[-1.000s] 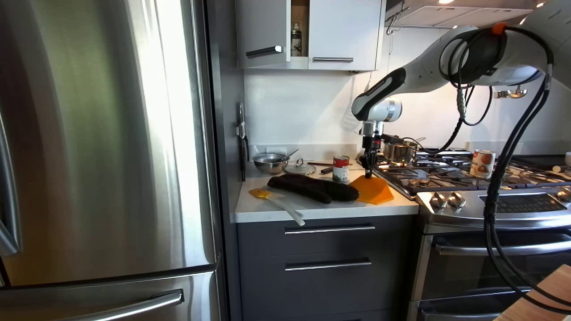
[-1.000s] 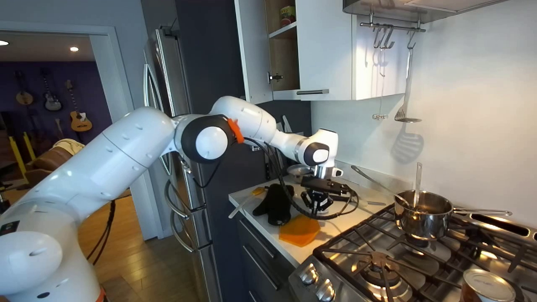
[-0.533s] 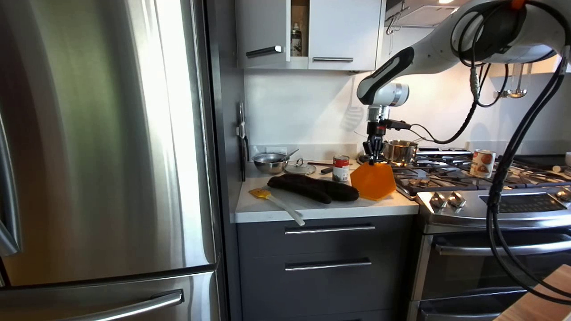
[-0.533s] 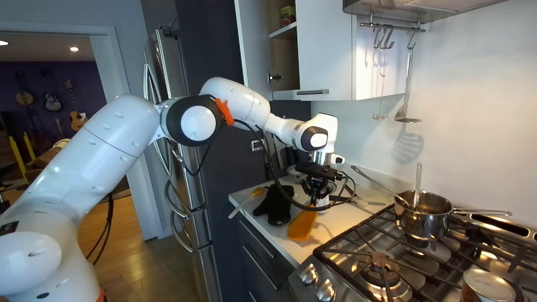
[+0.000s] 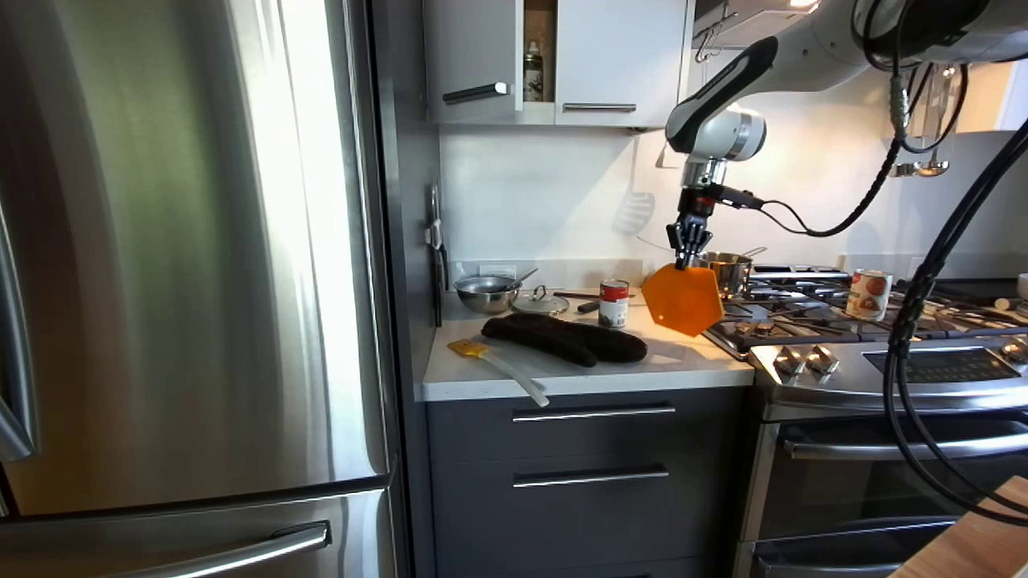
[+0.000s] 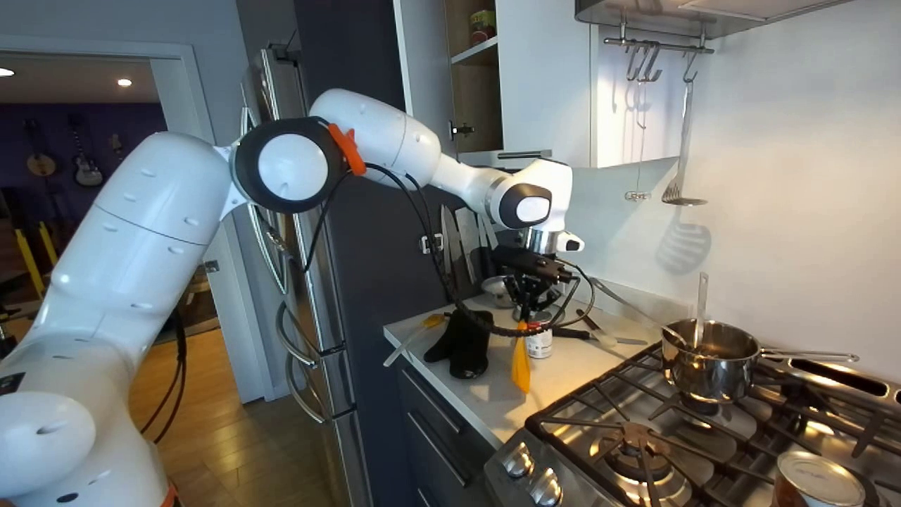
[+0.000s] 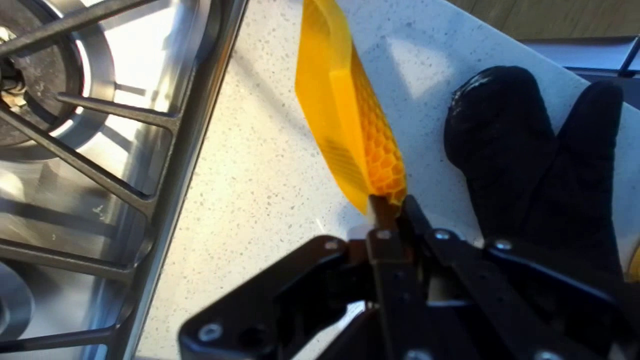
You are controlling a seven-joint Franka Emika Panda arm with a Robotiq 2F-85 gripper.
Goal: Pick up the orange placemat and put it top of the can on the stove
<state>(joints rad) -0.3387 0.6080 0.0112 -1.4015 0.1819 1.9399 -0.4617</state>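
Note:
The orange placemat (image 5: 683,299) is a thin hexagonal mat. My gripper (image 5: 683,265) is shut on its upper edge, and it hangs down above the counter beside the stove (image 5: 803,404). In an exterior view the placemat (image 6: 520,367) shows nearly edge-on below the gripper (image 6: 523,322). In the wrist view the placemat (image 7: 327,120) bends away from the gripper (image 7: 396,202), showing a honeycomb side. The can (image 5: 869,294) with an orange-and-white label stands upright on the stove's grates, apart from the mat. Its top also shows in an exterior view (image 6: 820,479).
A pot (image 6: 711,366) with utensils stands on a back burner. A red-and-white can (image 5: 613,303) stands on the counter behind the mat. A black oven mitt (image 5: 562,337), a yellow-headed brush (image 5: 506,371) and a metal bowl (image 5: 486,295) are on the counter (image 5: 594,387).
The gripper has risen and moved somewhat toward the stove. The placemat, lying on the counter a second ago with the fingers at its edge, has come up with it and hangs clear.

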